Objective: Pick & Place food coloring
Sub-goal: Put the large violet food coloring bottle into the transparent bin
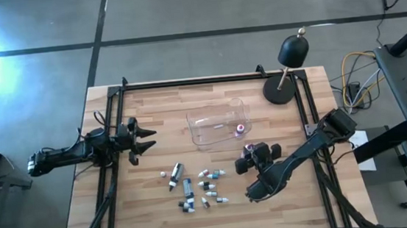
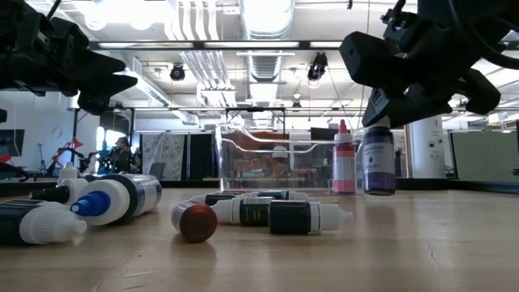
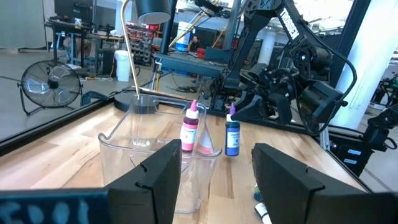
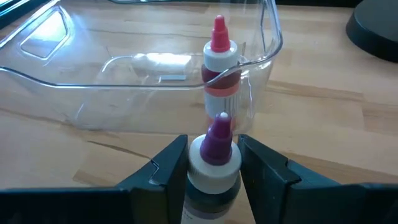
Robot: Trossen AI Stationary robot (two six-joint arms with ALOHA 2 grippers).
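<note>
Several tiny food coloring bottles (image 1: 195, 188) lie scattered on the wooden table's near middle, and show close up in the low view (image 2: 122, 203). One pink-capped bottle (image 4: 217, 62) stands upright inside the clear tub (image 1: 219, 120). My right gripper (image 4: 214, 177) is just near of the tub, shut on a purple-capped bottle (image 1: 249, 148). My left gripper (image 1: 145, 139) hovers open over the table's left side, facing the tub, and touches nothing. My right gripper pinches the purple-capped bottle by its white shoulder, one finger (image 4: 165, 177) on each side. The fingers come slanting down from the table's near right. The bottle stands upright (image 2: 378, 158), its base at table level; whether it rests there I cannot tell.
A black dome lamp (image 1: 288, 70) on a round base stands at the far right corner. A black frame rail (image 1: 208, 82) runs around the table edges. Bare wood lies at the table's near right and far left.
</note>
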